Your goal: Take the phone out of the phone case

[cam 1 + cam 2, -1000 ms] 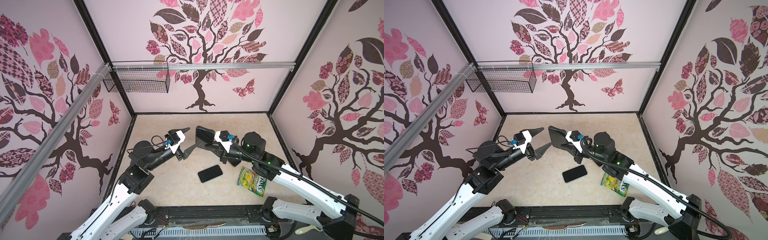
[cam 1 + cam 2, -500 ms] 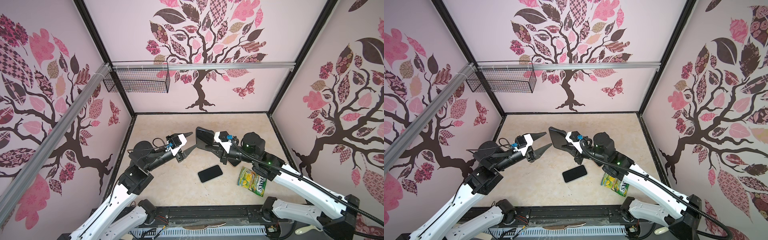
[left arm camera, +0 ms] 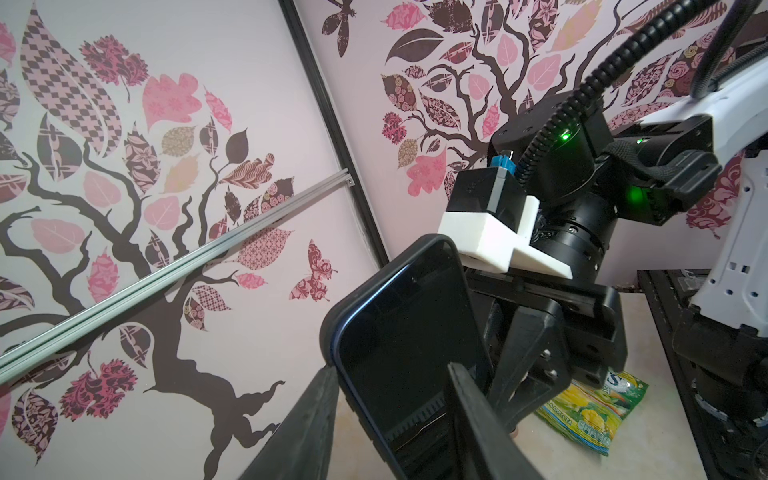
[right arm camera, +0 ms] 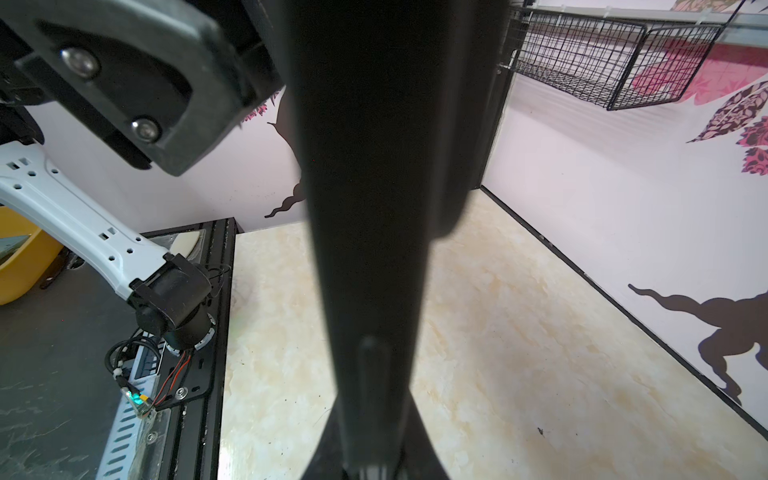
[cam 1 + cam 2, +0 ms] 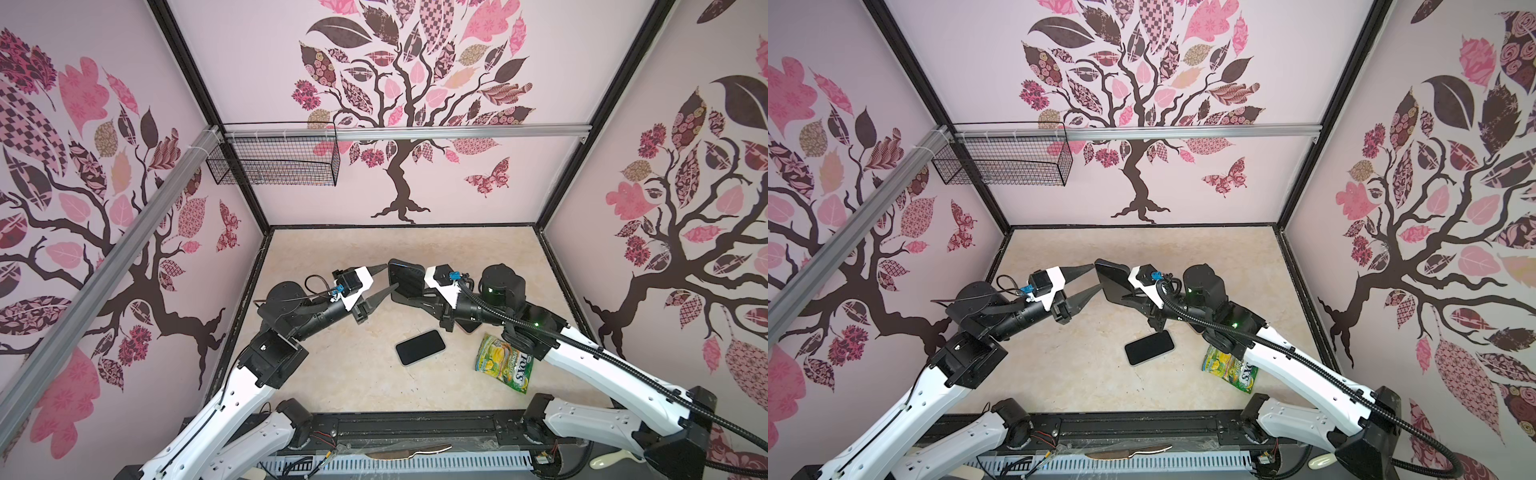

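Note:
My right gripper (image 5: 415, 286) is shut on a black phone case (image 5: 405, 276) and holds it up on edge above the table's middle. In the left wrist view the phone (image 3: 407, 332) sits inside the case (image 3: 326, 328), showing a glossy dark screen with a thin blue rim. My left gripper (image 5: 390, 276) is open at the case's free end. One of its fingertips (image 3: 322, 386) rests by the case's rim and the other lies across the screen. In the right wrist view the case (image 4: 365, 208) runs up the middle as a dark bar from the gripper (image 4: 370, 457).
A second, bare black handset (image 5: 420, 347) lies flat on the marble table (image 5: 353, 374), just under the right arm. A green and yellow snack packet (image 5: 505, 368) lies to its right. A wire basket (image 5: 274, 160) hangs on the back left wall.
The left gripper has stayed beside the held case, and its jaws have narrowed. The right arm and the case have moved slightly down and to the left.

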Action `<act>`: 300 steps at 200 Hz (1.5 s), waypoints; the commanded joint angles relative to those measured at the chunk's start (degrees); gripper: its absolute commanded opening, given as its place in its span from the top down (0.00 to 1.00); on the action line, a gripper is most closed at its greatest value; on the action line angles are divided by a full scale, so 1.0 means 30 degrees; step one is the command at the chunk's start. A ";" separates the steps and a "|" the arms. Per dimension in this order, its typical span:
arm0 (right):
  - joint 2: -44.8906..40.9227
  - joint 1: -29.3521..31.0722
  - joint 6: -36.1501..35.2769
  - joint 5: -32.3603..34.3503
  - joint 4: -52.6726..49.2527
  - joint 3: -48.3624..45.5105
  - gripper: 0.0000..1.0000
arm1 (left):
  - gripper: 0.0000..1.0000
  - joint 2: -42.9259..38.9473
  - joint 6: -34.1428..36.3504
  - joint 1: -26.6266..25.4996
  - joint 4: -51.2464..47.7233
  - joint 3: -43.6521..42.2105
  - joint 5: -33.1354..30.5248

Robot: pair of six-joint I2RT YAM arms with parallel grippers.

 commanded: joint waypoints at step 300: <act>0.0250 0.0062 0.0204 0.0922 0.0958 0.1355 1.00 | 0.46 -0.0017 -0.0310 0.0063 0.0495 -0.0105 -0.0080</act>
